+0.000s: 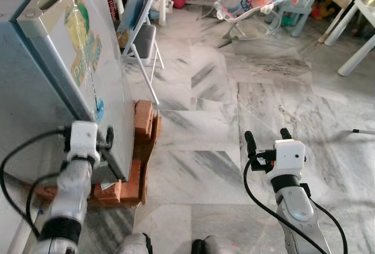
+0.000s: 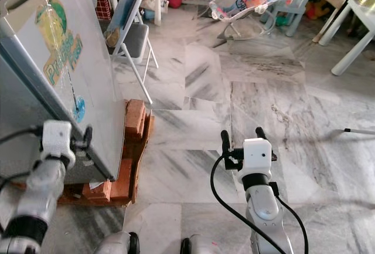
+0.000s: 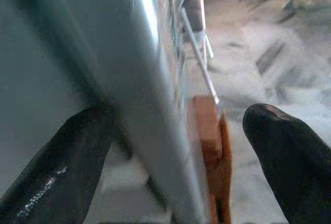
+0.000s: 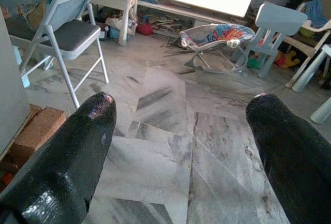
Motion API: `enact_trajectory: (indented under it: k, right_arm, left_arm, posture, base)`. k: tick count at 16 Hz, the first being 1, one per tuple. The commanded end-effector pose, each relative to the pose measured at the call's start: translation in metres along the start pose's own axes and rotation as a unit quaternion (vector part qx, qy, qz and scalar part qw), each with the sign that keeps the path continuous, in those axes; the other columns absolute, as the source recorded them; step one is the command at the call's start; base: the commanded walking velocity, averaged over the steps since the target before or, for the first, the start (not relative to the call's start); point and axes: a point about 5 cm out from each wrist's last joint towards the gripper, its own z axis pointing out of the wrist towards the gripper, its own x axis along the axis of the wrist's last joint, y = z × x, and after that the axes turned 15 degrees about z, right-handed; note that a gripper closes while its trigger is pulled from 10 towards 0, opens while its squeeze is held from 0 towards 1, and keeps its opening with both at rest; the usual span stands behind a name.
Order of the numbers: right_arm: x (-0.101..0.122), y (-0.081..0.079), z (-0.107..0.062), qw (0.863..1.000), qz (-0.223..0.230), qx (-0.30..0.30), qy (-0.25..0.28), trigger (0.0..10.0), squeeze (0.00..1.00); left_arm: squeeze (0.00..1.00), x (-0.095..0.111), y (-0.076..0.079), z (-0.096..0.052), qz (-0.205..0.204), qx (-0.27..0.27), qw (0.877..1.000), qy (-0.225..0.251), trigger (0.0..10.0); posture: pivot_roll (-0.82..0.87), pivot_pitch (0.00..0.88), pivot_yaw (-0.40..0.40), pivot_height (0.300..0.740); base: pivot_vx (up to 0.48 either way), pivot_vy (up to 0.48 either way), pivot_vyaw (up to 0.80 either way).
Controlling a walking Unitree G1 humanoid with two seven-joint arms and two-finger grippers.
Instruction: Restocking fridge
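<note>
— Where is the left hand (image 1: 108, 139)?
— At the fridge (image 1: 88, 60) door's edge, fingers spread, one on each side.
— And the right hand (image 1: 268, 138)?
— Spread too, holding nothing, over the floor (image 1: 234, 101) well away from the fridge. Bricks (image 1: 142, 119) sit under the fridge.

This is a lived-in family home: a marble-tiled floor (image 1: 234, 107), a fridge (image 1: 88, 60) with stickers propped on bricks (image 1: 142, 119), a folding chair (image 1: 143, 37) beside it, and far off a baby bouncer (image 1: 249, 2) and toys (image 1: 179, 0).
</note>
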Motion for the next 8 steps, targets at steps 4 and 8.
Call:
enact_trajectory:
  k: [4, 8]
  right_arm:
    - [-0.001, 0.000, -0.003, 1.000, 0.004, 0.006, -0.001, 10.0, 0.00]
    - [-0.017, -0.006, -0.011, 0.996, 0.011, 0.063, -0.062, 10.0, 0.00]
  left_arm:
    - [0.00, 0.018, 0.003, 0.015, -0.008, 0.002, 1.000, 0.029, 10.0]
    - [0.00, 0.048, 0.011, 0.025, -0.015, -0.017, 0.996, 0.088, 10.0]
  posture:
    - [0.00, 0.121, -0.060, 0.740]
    - [0.00, 0.119, -0.062, 0.740]
  base:
    - [0.000, 0.000, 0.00]
    - [0.000, 0.000, 0.00]
